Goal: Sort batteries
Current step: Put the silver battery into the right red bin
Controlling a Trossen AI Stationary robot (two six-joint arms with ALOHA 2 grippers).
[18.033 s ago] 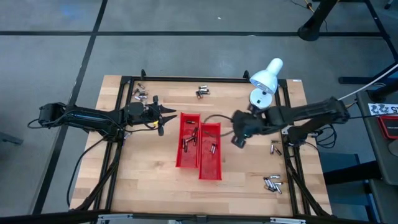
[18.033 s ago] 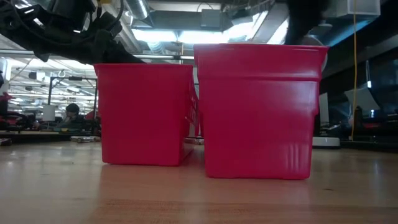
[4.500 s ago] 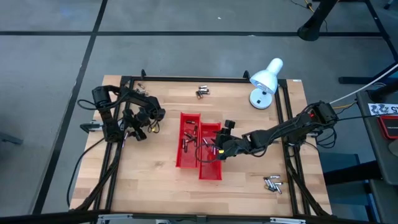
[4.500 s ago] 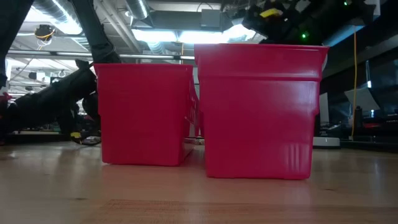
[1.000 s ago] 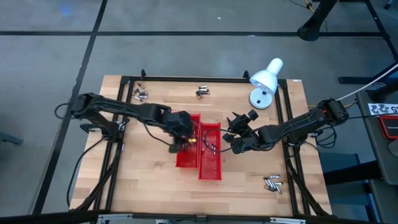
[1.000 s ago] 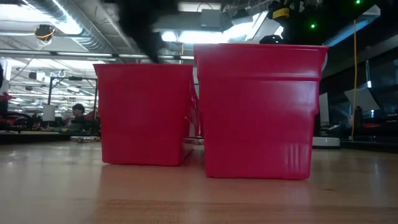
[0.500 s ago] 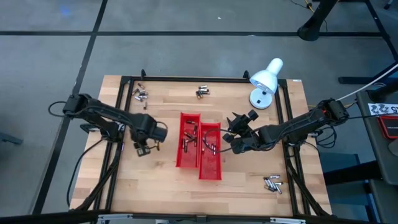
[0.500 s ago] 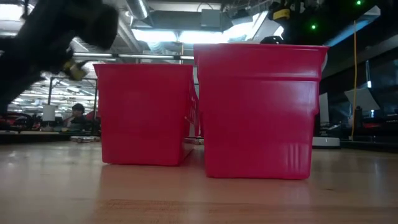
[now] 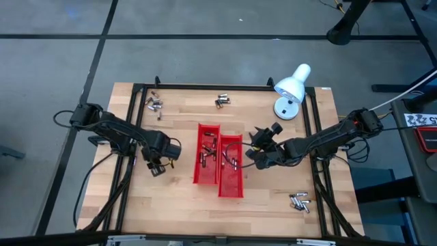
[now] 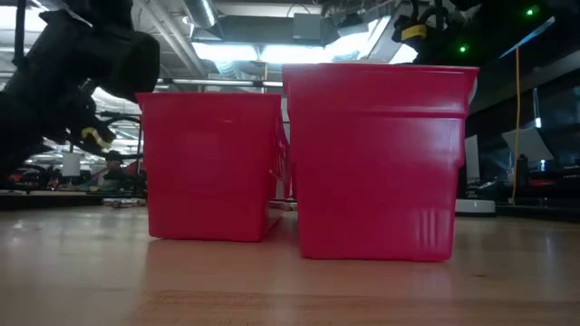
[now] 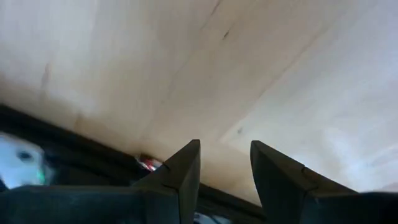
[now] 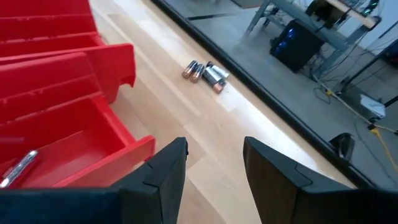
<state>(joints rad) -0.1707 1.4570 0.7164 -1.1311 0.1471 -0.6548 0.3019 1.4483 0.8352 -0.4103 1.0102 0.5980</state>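
Beyond the right gripper (image 12: pixel 211 163), empty fingers part-spread, batteries (image 12: pixel 204 72) lie crosswise at table edge; left gripper (image 11: pixel 224 163) likewise empty

The left arm reaches in from the table's left edge, its elbow bent, and ends in the left gripper (image 9: pixel 158 166) low over the left part of the table. In the left wrist view its 2 dark fingers (image 11: pixel 183 177) stand apart with nothing between them. The right arm stretches in from the right edge toward the middle. The right gripper (image 9: pixel 258 145) shows 2 parted fingers (image 12: pixel 163 175), also empty.
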